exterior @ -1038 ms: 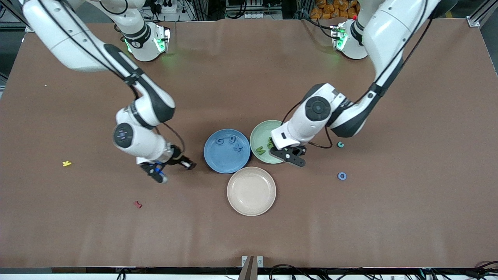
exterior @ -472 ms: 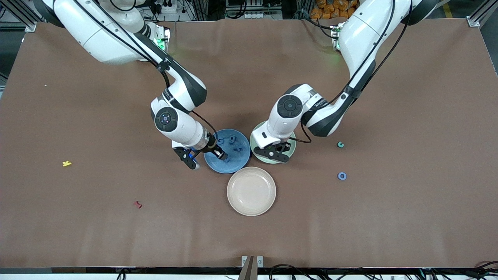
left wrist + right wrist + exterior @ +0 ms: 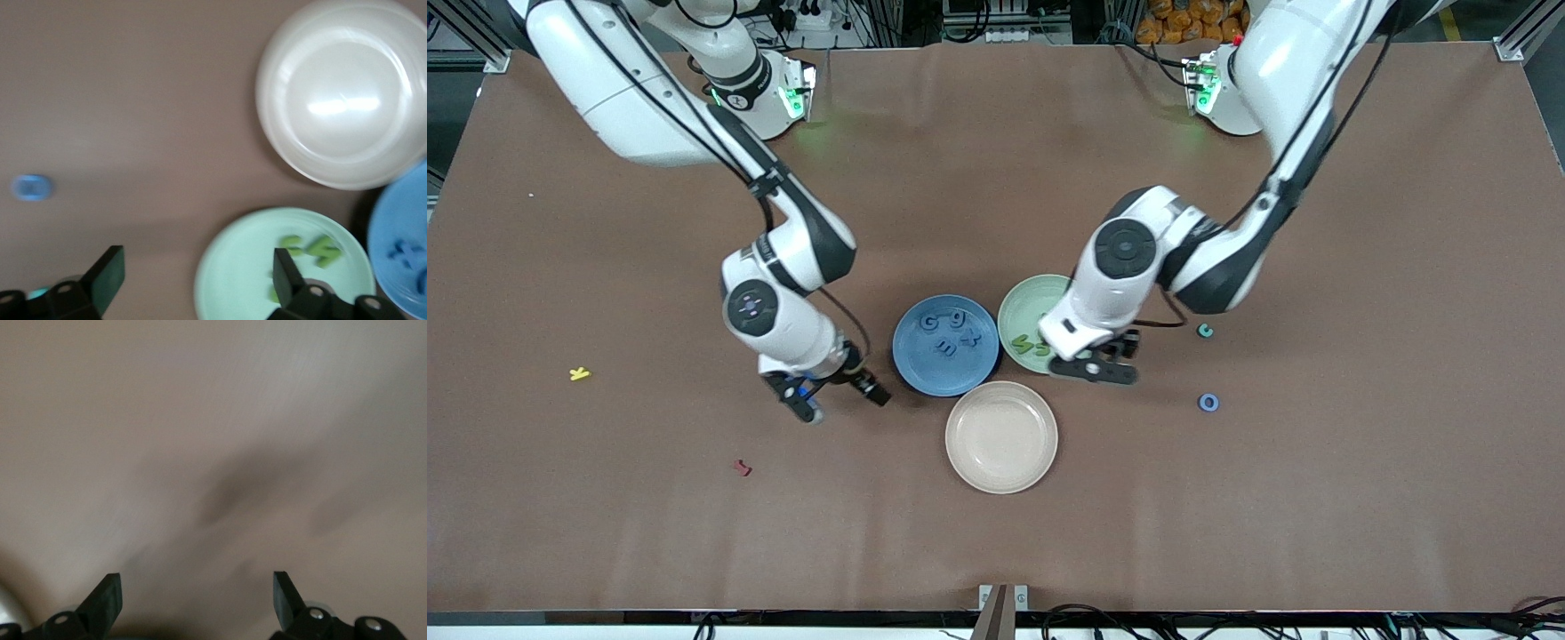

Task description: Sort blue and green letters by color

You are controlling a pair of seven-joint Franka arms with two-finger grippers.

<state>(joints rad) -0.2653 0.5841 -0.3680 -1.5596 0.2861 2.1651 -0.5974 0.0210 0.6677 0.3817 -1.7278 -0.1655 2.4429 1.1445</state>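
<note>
Blue letters (image 3: 951, 333) lie in the blue plate (image 3: 925, 373); one shows in the left wrist view (image 3: 407, 253). Green letters (image 3: 1032, 345) lie in the green plate (image 3: 1021, 307), also seen in the left wrist view (image 3: 310, 247). A loose blue ring letter (image 3: 1208, 402) and a teal-green letter (image 3: 1205, 331) lie on the table toward the left arm's end. My left gripper (image 3: 1094, 372) is open and empty over the green plate's rim (image 3: 220, 280). My right gripper (image 3: 838, 398) is open and empty over bare table beside the blue plate.
An empty beige plate (image 3: 1001, 476) sits nearer the front camera than the two coloured plates. A yellow letter (image 3: 580, 374) and a red letter (image 3: 741, 467) lie toward the right arm's end. The blue ring letter also shows in the left wrist view (image 3: 31, 187).
My right gripper went over the blue plate, left one more blue letter there and pulled back off it. My left gripper swung over the green plate and back to its rim.
</note>
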